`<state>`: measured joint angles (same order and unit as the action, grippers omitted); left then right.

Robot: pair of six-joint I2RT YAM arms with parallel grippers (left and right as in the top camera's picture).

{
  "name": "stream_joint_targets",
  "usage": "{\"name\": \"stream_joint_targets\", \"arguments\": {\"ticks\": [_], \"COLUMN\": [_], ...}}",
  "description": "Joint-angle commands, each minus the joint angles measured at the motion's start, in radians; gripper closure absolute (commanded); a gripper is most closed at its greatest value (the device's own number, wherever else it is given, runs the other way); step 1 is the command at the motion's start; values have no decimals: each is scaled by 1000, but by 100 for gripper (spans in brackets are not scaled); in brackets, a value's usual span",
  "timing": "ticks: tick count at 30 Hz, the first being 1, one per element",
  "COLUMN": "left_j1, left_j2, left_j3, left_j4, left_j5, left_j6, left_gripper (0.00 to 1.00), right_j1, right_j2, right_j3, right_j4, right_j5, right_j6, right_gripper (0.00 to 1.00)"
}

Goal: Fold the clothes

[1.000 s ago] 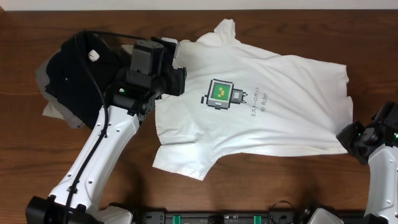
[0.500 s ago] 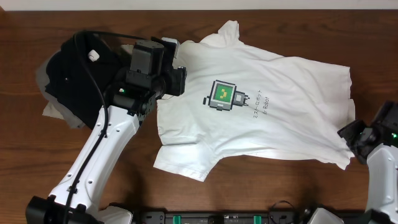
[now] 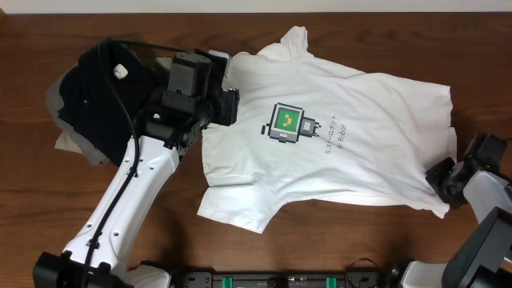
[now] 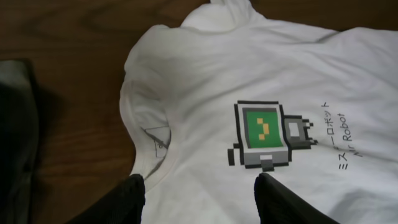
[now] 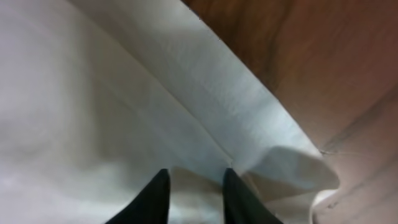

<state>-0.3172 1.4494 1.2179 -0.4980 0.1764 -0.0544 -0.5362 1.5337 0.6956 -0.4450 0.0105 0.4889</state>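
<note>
T-shirt (image 3: 352,152) spread print-up on table (image 3: 384,240), collar (image 4: 146,146) toward 9 o'clock, hem (image 5: 249,118) toward 3, sleeves at 12 and 6 — black garment (image 3: 92,96) further out at 9. Left gripper (image 4: 202,190) about half open, hovering just inside collar, holding nothing. Right gripper (image 5: 194,186) at hem corner near 4 o'clock, fingers nearly together — pinching cloth or not, can't tell. Thin cotton: light, limp, likely to sag and wrinkle; best taken at doubled hem corners and shoulder seams.
</note>
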Motion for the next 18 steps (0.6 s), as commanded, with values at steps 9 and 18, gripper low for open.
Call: {"name": "stream_joint_targets", "arguments": {"ticks": [9,18], "left_j1": [0,0], "left_j2": [-7,-6], "left_j3": [-3,-3], "left_j4": [2,-199], "left_j5": [-8,-3], "left_j6": [13,12], "left_gripper": [42,42], "right_j1": [-14,-42], "right_j2": [2,-18], "right_j3": [-5,20], "right_j4": [287,236], "right_j5": [-109,-467], "right_j6": [-31,-124], "right_gripper": [99,65]}}
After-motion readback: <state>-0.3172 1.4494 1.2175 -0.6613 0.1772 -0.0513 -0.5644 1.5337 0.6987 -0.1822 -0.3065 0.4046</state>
